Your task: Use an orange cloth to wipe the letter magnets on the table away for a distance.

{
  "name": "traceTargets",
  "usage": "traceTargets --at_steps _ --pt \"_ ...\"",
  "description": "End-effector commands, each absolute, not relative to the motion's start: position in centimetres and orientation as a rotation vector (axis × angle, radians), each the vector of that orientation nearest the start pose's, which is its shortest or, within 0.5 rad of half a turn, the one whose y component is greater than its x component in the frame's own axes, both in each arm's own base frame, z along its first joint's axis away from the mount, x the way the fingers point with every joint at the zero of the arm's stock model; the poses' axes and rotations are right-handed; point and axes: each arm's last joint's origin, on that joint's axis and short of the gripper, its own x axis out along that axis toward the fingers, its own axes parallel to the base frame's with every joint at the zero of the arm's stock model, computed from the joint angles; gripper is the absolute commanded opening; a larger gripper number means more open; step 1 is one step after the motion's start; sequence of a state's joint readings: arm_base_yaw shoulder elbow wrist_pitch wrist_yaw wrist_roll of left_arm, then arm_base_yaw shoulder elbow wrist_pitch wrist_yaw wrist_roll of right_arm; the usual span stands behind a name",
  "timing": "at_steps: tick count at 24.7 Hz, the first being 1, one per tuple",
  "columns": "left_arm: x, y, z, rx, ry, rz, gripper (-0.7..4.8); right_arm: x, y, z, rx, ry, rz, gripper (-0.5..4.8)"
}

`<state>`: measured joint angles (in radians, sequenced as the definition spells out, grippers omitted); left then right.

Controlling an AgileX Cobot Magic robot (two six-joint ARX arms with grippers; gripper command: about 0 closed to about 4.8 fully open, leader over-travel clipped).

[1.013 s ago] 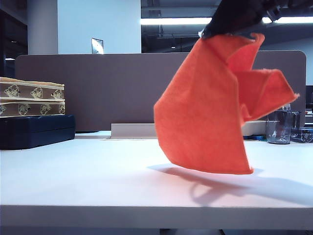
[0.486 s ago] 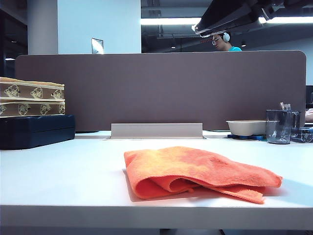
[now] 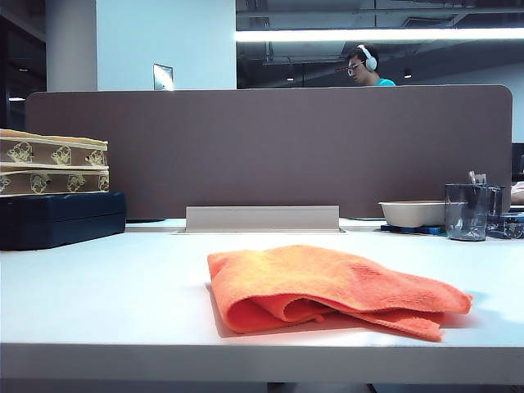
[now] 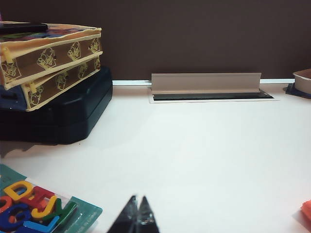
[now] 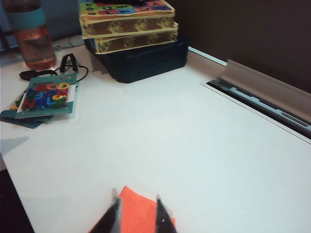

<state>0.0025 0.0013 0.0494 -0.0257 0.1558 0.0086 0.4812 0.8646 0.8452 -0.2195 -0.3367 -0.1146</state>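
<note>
The orange cloth [image 3: 327,286] lies crumpled and folded on the white table [image 3: 123,286], right of the middle, with nothing touching it. No gripper shows in the exterior view. In the right wrist view my right gripper [image 5: 136,198] hangs open above a corner of the cloth [image 5: 138,216], well clear of it. The letter magnets [image 5: 46,94] lie heaped on a green card near the table's edge, far from the cloth. My left gripper [image 4: 137,200] is shut and empty, low over the table, with the letter magnets [image 4: 29,208] close beside it and an edge of the cloth [image 4: 306,211] off to its other side.
Two patterned boxes [image 3: 53,164] sit stacked on a dark case [image 3: 61,217] at back left. A brown partition [image 3: 270,147] and a grey cable flap [image 3: 262,218] run along the back. A bowl [image 3: 412,213] and clear cup [image 3: 467,211] stand back right. A pink bottle [image 5: 31,34] stands beyond the magnets.
A second ago the cloth hung from my right gripper above the table. The gripper opened, the cloth dropped in a crumpled heap, and the right arm rose out of the exterior view. The left arm has not moved.
</note>
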Motion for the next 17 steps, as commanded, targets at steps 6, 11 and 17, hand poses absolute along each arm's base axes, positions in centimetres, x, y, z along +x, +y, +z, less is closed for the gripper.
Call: traceTargets --at_steps 6,11,17 --pt "9.4 -0.4 18.1 0.013 -0.040 -0.160 -0.06 13.4 7.7 33.6 -0.240 0.262 0.737 0.96" --pt "9.4 -0.4 18.1 0.013 -0.040 -0.160 -0.06 11.4 6.4 33.2 -0.295 0.291 0.665 0.95" --pt "9.4 -0.4 18.0 0.013 -0.039 -0.160 -0.06 9.5 5.3 32.0 -0.300 0.284 0.627 0.95"
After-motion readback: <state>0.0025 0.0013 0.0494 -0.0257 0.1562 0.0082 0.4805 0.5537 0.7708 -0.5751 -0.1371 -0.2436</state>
